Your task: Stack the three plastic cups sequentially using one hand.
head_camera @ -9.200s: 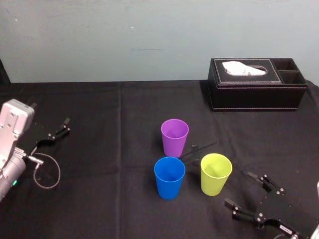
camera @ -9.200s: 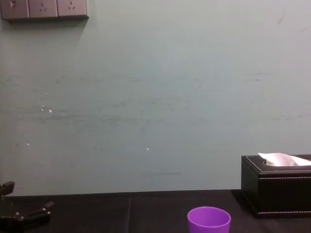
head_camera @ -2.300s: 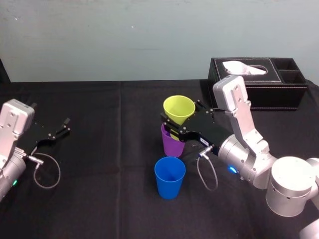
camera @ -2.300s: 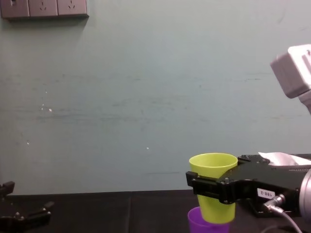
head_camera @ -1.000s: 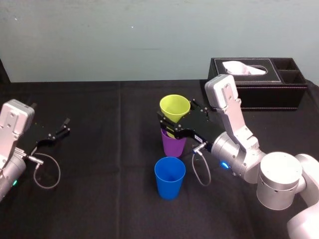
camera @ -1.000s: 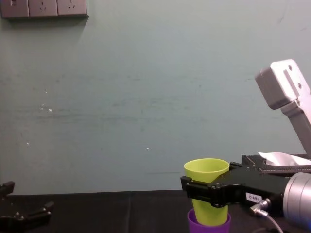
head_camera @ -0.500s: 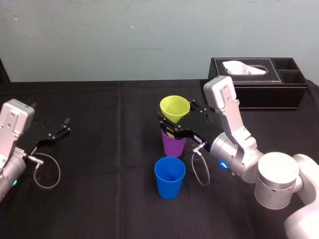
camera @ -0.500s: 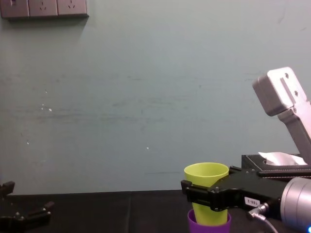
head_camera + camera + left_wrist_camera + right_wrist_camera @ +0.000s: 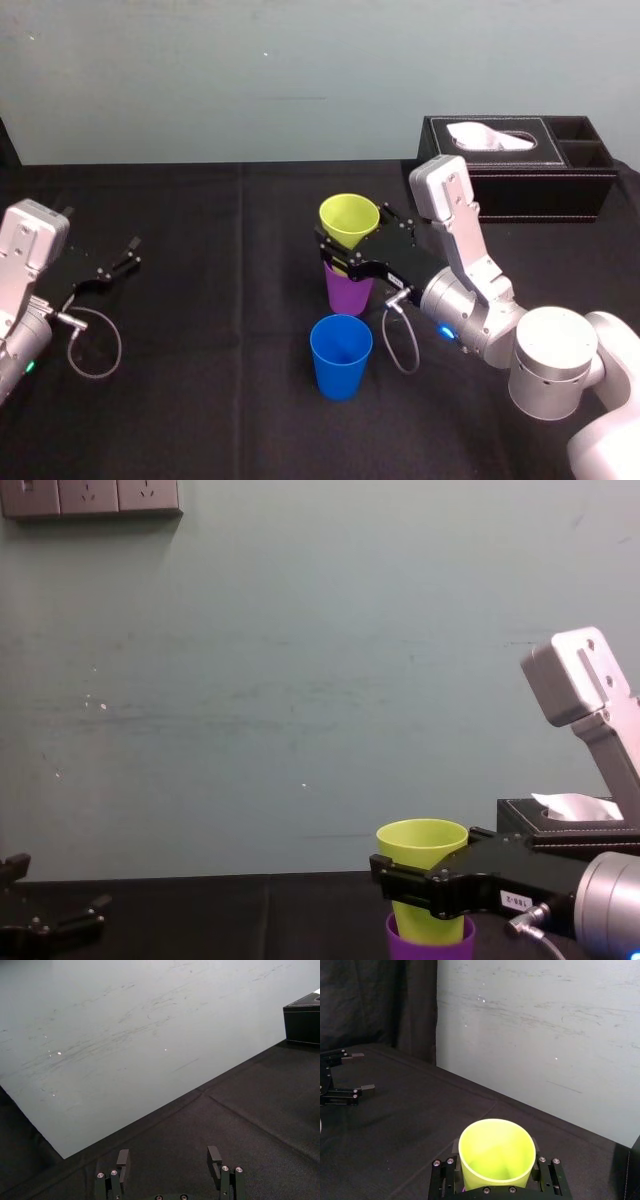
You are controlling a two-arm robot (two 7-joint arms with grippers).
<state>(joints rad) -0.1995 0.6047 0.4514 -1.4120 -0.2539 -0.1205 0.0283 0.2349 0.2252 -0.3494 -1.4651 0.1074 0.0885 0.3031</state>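
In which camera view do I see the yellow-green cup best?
The chest view: it shows the yellow-green cup from the side, gripped by the right tool, its base inside the purple cup. The head view shows the cup from above, partly behind the tool. The right wrist view shows mostly its open mouth.

The yellow-green cup [image 9: 349, 220] is upright with its mouth up. Its lower part sits inside the purple cup [image 9: 346, 292], and most of it is above that cup's rim. The right gripper [image 9: 355, 238] clasps it on two sides at about mid-height. The purple cup stands near the middle of the table [image 9: 200, 400]. The blue cup [image 9: 340, 357] stands upright just nearer the front edge, apart from both.
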